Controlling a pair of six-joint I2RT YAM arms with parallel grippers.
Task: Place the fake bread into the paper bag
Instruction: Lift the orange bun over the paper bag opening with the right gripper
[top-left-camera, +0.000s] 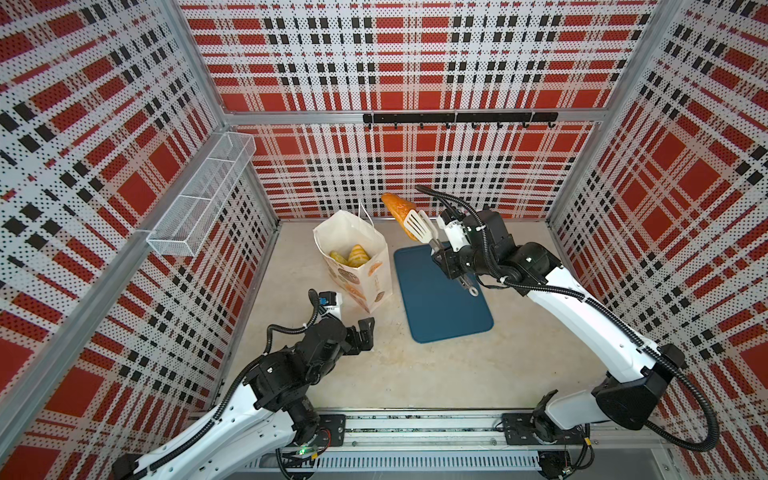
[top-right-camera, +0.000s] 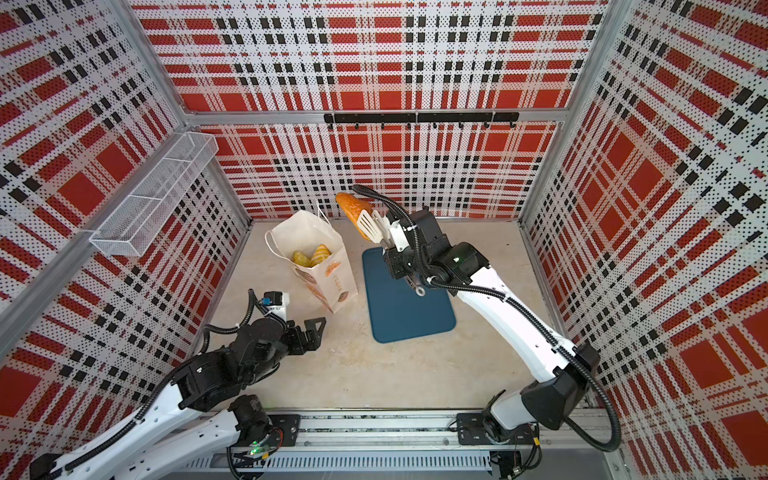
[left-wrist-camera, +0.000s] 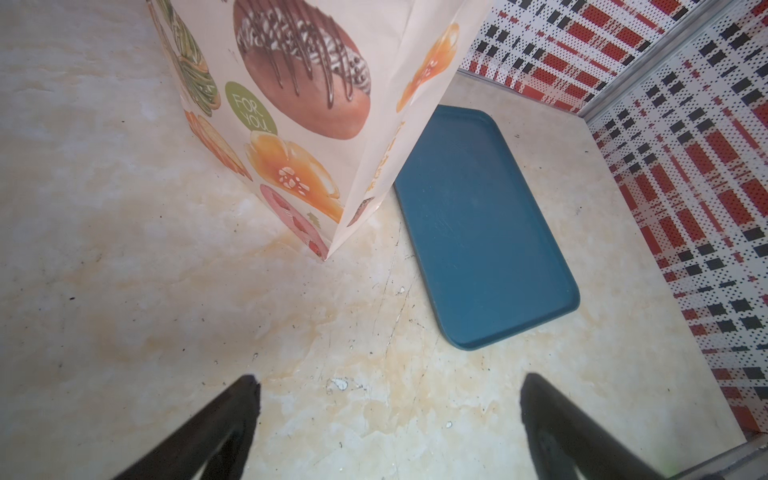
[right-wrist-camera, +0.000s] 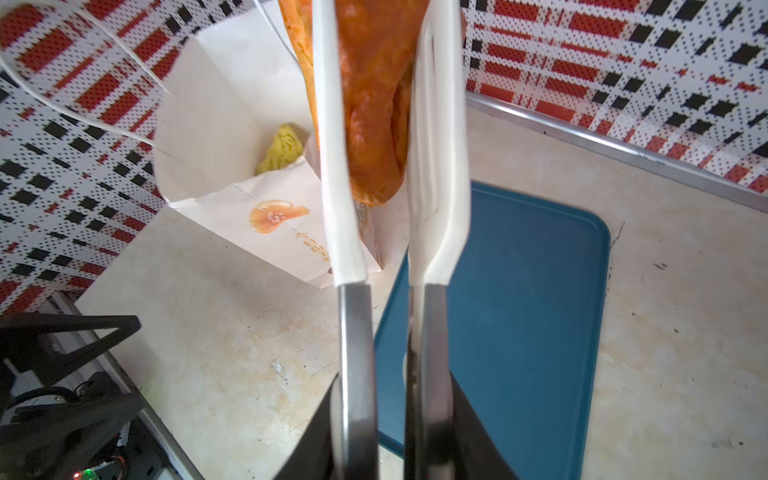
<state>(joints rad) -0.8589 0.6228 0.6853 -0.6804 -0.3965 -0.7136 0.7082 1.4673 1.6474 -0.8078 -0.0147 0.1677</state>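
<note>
My right gripper (top-left-camera: 444, 255) (right-wrist-camera: 392, 386) is shut on the metal handles of white-tipped tongs (top-left-camera: 417, 226) (right-wrist-camera: 436, 166). The tongs clamp an orange-brown piece of fake bread (top-left-camera: 397, 208) (top-right-camera: 351, 205) (right-wrist-camera: 374, 104), held in the air just right of the paper bag's mouth. The paper bag (top-left-camera: 374, 282) (top-right-camera: 328, 278) (left-wrist-camera: 291, 83) (right-wrist-camera: 232, 108) stands upright and open, with yellow fake bread (top-left-camera: 357, 254) (top-right-camera: 320, 254) (right-wrist-camera: 282, 147) inside. My left gripper (top-left-camera: 365, 332) (top-right-camera: 318, 330) (left-wrist-camera: 388, 386) is open and empty, well above the table by the bag's near corner.
A dark-blue tray (top-left-camera: 440, 307) (top-right-camera: 407, 311) (left-wrist-camera: 478, 228) (right-wrist-camera: 519, 311) lies right of the bag with nothing on it. A white wire basket (top-left-camera: 203, 195) hangs on the left wall and a black hook rail (top-left-camera: 459, 118) on the back wall. Plaid walls enclose three sides.
</note>
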